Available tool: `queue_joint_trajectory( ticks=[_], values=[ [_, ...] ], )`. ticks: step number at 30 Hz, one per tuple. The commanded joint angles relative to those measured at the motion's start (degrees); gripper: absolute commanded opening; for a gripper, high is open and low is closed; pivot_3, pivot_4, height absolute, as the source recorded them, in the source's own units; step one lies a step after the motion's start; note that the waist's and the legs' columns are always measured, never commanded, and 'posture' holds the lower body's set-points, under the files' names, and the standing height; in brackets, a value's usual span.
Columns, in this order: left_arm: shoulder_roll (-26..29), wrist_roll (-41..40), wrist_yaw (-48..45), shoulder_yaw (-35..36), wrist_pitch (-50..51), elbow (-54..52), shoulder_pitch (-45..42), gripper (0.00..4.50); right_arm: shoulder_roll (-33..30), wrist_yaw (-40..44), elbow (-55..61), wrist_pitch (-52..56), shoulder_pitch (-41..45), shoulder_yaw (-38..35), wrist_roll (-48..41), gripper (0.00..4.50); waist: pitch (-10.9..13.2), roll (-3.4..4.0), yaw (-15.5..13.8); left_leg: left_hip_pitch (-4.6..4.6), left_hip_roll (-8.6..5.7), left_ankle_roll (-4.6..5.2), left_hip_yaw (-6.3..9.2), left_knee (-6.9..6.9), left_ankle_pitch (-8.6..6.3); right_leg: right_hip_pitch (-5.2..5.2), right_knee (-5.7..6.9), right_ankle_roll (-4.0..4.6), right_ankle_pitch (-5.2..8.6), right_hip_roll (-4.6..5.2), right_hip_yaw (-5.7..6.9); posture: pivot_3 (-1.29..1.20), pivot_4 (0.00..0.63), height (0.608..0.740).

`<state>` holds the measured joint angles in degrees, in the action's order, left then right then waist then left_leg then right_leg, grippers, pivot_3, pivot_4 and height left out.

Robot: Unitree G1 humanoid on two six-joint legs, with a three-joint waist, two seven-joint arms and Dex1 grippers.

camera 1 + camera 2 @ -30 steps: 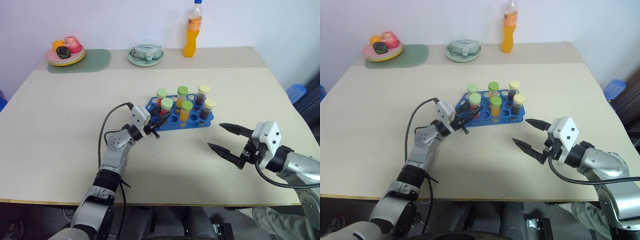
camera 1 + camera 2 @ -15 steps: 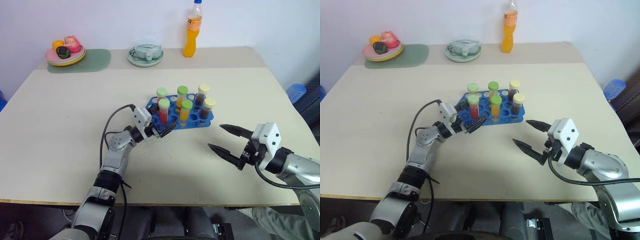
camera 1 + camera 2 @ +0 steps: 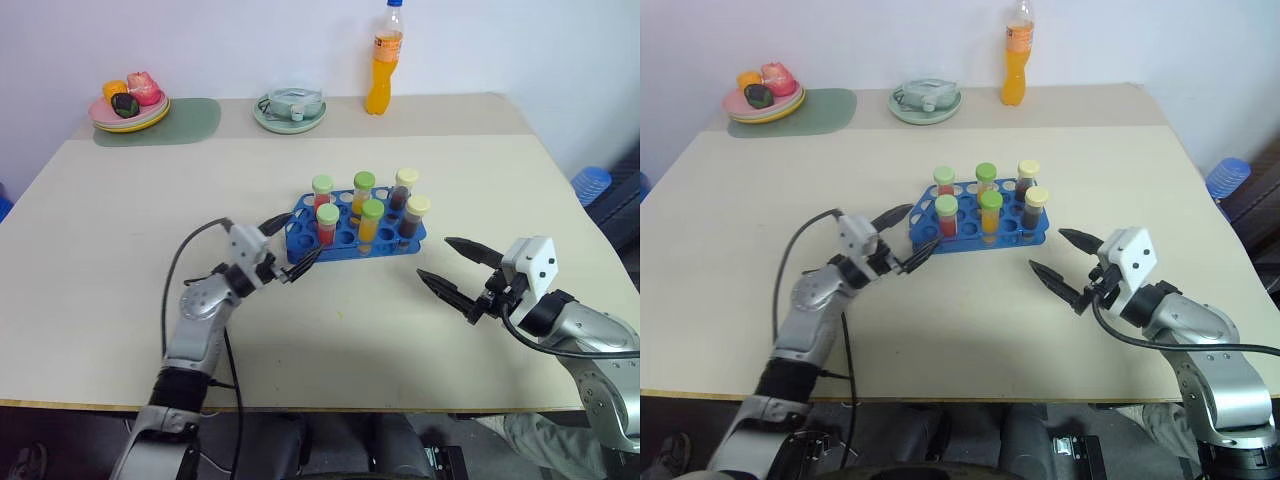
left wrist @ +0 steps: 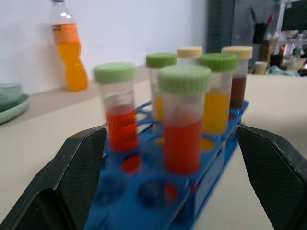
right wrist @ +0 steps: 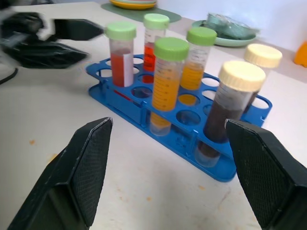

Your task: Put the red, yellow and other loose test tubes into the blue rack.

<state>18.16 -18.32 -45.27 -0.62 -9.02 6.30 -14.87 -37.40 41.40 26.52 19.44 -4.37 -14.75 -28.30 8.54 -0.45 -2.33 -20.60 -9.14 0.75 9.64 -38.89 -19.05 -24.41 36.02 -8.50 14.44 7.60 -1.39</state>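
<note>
Just ahead of the left claw [image 3: 291, 249], blue rack [image 3: 385, 243] on the worktop [image 3: 120, 250] holding six upright capped test tubes [image 3: 372, 222], left claw spread wide and empty, right claw [image 3: 452, 270] beside the rack's other end, wide, empty.

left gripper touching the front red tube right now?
Apart. In the left wrist view the left gripper stands open, with clear gaps between both fingers and the front red tube.

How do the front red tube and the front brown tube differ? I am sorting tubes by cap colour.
The front red tube has a green cap and red liquid; the front brown tube has a cream cap and dark brown liquid. The red one stands nearer the left tool, the brown nearer the right tool. Both stand upright in the blue rack.
</note>
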Motion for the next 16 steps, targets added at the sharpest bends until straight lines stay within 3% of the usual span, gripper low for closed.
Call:
queue_joint_trajectory(
  ticks=[1, 6, 16],
  values=[
    [3.87, -3.97, -1.63, 4.36, 2.14, -5.71, 3.41, 4.40, 0.31, -0.69, -0.63, -2.31, -1.02, -2.61, 0.92, 3.85, 0.00, 0.02, -0.03, 0.01, 0.00, 0.00, 0.00, 0.01, 0.00, 0.00, 0.00, 0.00, 0.00, 0.00, 0.00, 0.00, 0.150, 0.740],
    [9.89, -8.55, -3.02, 7.77, 10.08, -11.20, 9.43, 4.40, 1.07, -0.88, -2.95, -4.59, -4.32, -4.68, 1.81, 3.85, 0.02, 0.05, -0.08, 0.01, 0.00, 0.00, 0.00, 0.04, 0.00, 0.00, -0.01, 0.01, 0.00, -0.01, -0.01, 0.00, 0.150, 0.740],
    [13.54, -11.77, -3.34, 10.49, 17.89, -16.68, 13.91, 4.40, 3.62, 0.30, -9.76, -11.46, -8.16, -4.94, 4.07, 3.85, 0.08, 0.15, 0.03, 0.10, 0.01, 0.00, -0.01, 0.11, -0.01, 0.04, -0.01, 0.02, 0.01, 0.00, -0.02, 0.00, 0.150, 0.740]
  ],
)
